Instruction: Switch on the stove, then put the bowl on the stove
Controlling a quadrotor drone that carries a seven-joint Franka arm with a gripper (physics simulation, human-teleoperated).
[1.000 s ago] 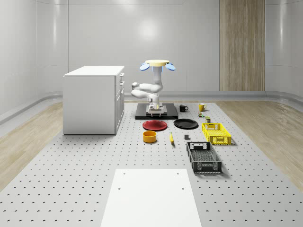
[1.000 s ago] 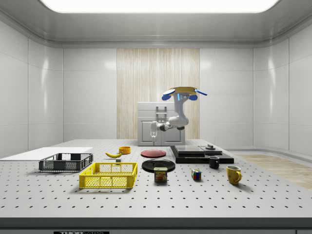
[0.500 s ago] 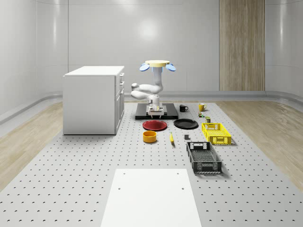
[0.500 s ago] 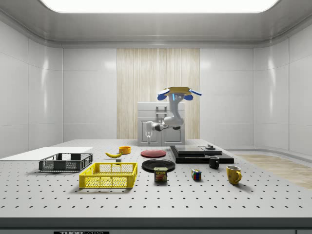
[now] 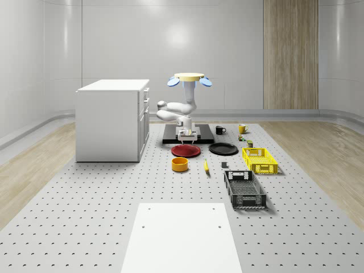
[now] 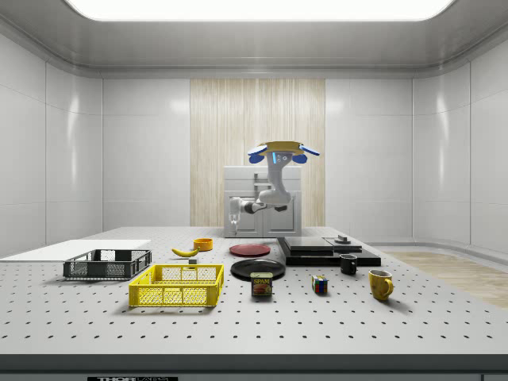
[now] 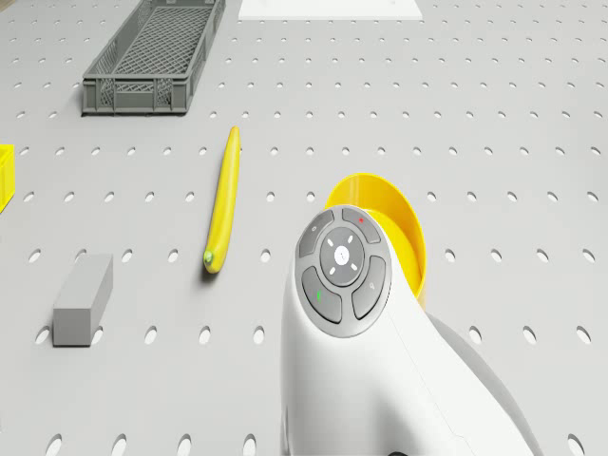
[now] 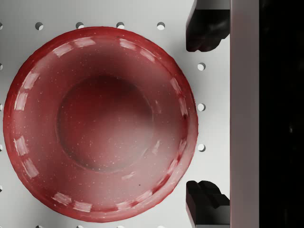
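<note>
The black stove (image 5: 196,139) lies flat on the table behind the red plate (image 5: 186,151). The yellow bowl (image 5: 180,164) stands in front of that plate, and the drone view shows the bowl (image 7: 404,228) partly behind my arm's wrist (image 7: 344,268). The drone (image 5: 190,78) hovers over the stove's front edge. My gripper (image 5: 186,136) hangs low, pointing down, above the red plate's front edge. In the wrist view the gripper (image 8: 205,114) is open, its fingertips (image 8: 204,28) wide apart above the table beside the red plate (image 8: 95,123). Nothing is between them.
A banana (image 5: 206,166) lies right of the bowl, with a small grey block (image 7: 83,299) near it. A black plate (image 5: 223,149), a yellow crate (image 5: 259,160) and a dark crate (image 5: 244,189) stand to the right. A white cabinet (image 5: 112,119) rises at the left.
The drone and arm have drifted off the stove toward the red plate, leftward in the side view. The gripper has come forward past the stove's front edge.
</note>
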